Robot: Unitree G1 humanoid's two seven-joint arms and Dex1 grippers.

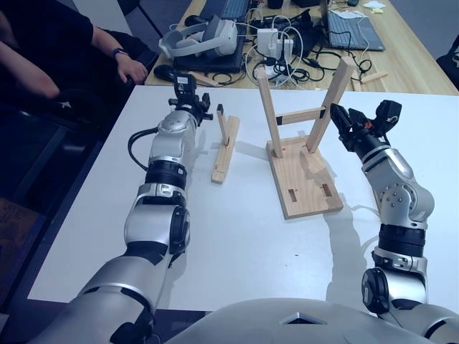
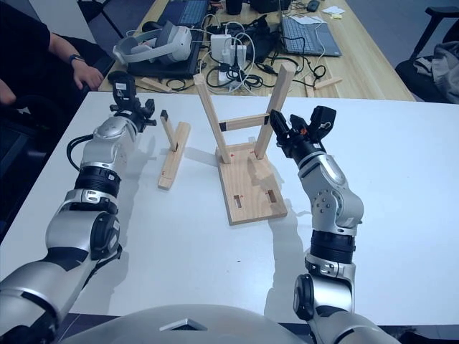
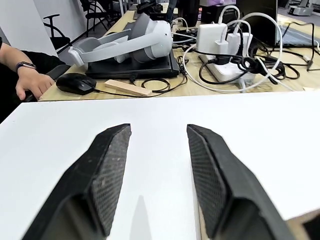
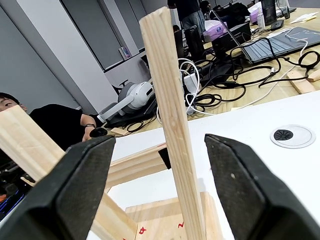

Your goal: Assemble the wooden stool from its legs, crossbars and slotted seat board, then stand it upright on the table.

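The slotted seat board lies flat mid-table. Two legs stand in its far slots, the left leg and the right leg, leaning apart and joined by a crossbar. My right gripper is open just right of the right leg; in the right wrist view that leg rises between the fingers without touching them. Another leg lies on the table to the left with a short crossbar sticking up from it. My left gripper is open and empty over the bare table, just left of that piece.
Behind the white table is a wooden desk with a headset, a mouse, a laptop, cables and a loose wooden strip. A person's hand rests at the far left. A cable grommet sits in the tabletop.
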